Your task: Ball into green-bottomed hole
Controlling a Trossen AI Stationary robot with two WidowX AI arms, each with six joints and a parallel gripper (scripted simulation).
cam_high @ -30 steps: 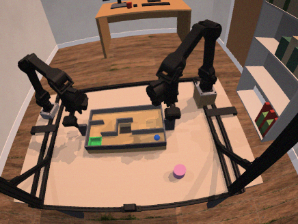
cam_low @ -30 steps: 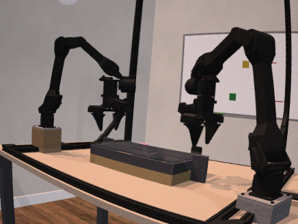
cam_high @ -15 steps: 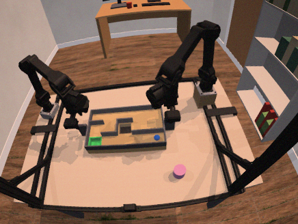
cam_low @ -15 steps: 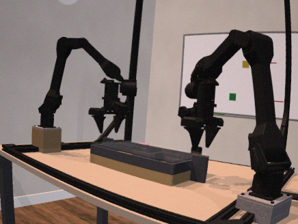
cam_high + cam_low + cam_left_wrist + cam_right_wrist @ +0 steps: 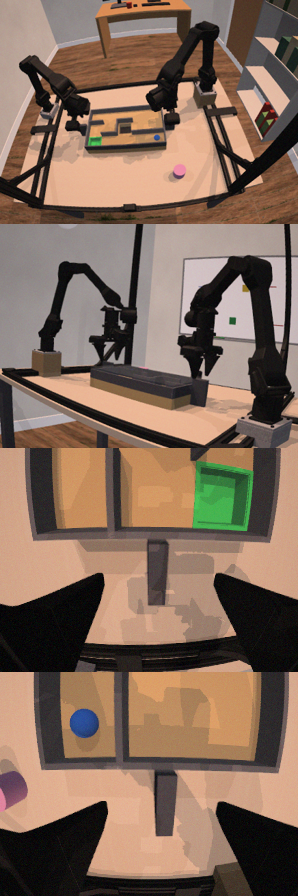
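Note:
The maze board [image 5: 126,128] lies in the middle of the table, with dark walls and a tan floor. The blue ball rests in the near right corner and also shows in the right wrist view [image 5: 84,723]. The green-bottomed hole [image 5: 95,141] is in the near left corner and shows in the left wrist view [image 5: 222,495]. A handle tab [image 5: 157,571] sticks out at the board's left end, and another handle tab [image 5: 165,803] at its right end. My left gripper [image 5: 76,126] is open above the left tab. My right gripper [image 5: 171,118] is open above the right tab.
A pink cylinder [image 5: 179,171] stands on the table in front of the board to the right. Black frame rails [image 5: 219,131] run around the table. Inner walls [image 5: 119,127] and a dark hole split the board into lanes.

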